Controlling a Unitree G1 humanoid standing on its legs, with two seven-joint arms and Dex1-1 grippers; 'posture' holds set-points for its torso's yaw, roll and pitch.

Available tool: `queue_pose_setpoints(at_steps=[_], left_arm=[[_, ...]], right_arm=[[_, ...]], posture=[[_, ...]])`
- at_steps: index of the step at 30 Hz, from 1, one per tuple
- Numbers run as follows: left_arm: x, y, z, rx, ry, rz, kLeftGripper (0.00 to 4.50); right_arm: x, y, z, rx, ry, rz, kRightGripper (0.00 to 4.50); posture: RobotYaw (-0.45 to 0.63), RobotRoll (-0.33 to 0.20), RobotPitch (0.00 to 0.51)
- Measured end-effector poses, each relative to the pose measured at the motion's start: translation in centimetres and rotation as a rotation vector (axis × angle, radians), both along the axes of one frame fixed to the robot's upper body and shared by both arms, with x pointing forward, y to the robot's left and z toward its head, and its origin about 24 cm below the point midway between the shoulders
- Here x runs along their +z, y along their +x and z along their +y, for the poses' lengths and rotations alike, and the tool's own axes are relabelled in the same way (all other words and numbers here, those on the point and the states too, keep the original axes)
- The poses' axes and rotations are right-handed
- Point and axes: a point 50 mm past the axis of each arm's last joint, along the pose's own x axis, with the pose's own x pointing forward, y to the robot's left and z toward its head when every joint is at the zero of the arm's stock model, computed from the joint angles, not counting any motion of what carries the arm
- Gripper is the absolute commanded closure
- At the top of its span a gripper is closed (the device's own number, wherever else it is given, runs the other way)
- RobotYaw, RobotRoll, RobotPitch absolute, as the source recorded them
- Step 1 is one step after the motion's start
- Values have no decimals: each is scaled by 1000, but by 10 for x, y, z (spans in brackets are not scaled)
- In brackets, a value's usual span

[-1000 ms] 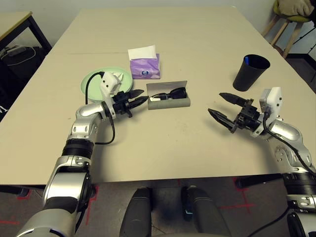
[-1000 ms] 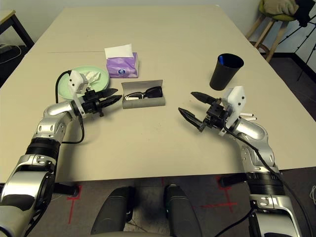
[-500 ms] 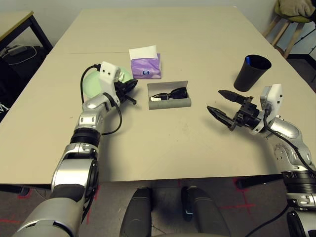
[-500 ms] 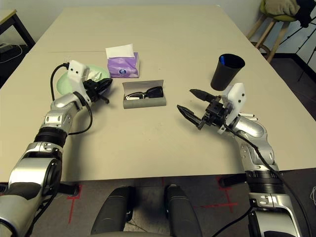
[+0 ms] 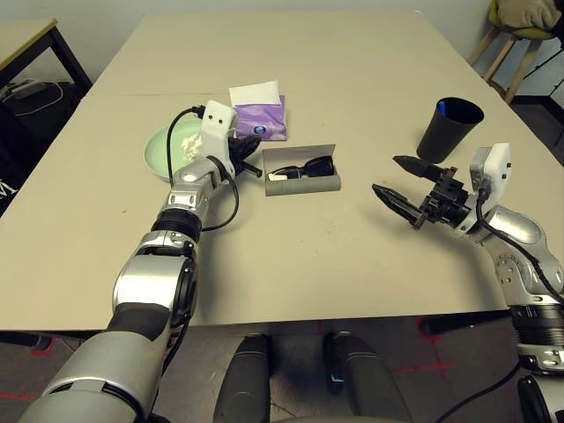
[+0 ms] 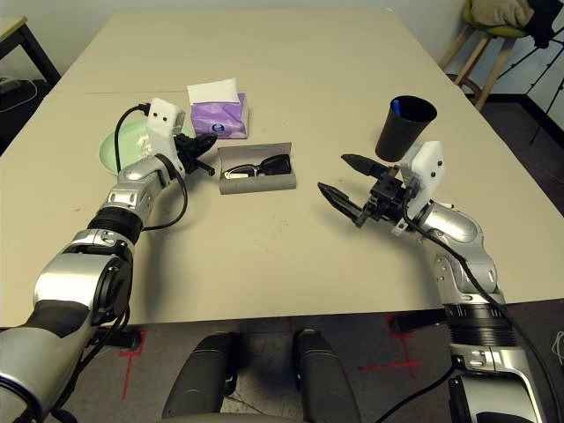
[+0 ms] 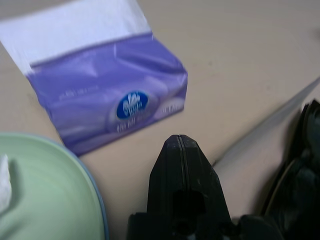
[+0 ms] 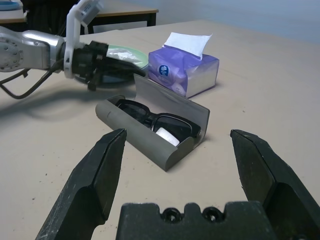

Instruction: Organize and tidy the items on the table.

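A light green plate (image 5: 161,152) lies at the left of the table (image 5: 308,62) with a crumpled white tissue (image 5: 188,144) on it. A light blue rim (image 7: 98,196) shows under its edge. My left gripper (image 5: 244,148) is shut and empty, low between the plate, the purple tissue box (image 5: 258,120) and the open grey glasses case (image 5: 304,183). Black sunglasses (image 5: 304,166) lie inside the case. My right gripper (image 5: 388,176) hovers open and empty to the right of the case, pointing at it. Behind it stands the black cup (image 5: 448,130) with a blue-capped pen (image 5: 443,108) inside.
A wooden stool (image 5: 520,35) stands off the table's far right corner. A black-legged side table (image 5: 26,44) sits at the far left. The far half and the near middle of the tabletop are bare.
My left gripper, now shut, has swung away from the case's front left and moved back toward the tissue box. The right gripper has barely shifted.
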Motion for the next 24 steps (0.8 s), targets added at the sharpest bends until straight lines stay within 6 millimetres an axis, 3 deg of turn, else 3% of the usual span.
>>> queue_pose_setpoints(at_steps=[12, 19, 24], left_arm=[[0, -6, -5, -182, 15, 21, 4468], [1, -21, -15, -449, 41, -14, 4468], [2, -29, -19, -545, 8, -10, 4468]], right_arm=[[2, 0, 1, -10, 0, -8, 0], [2, 0, 1, -13, 6, -7, 0], [2, 0, 2, -17, 9, -7, 0]], posture=[[111, 0, 132], [114, 0, 129], [113, 0, 127]])
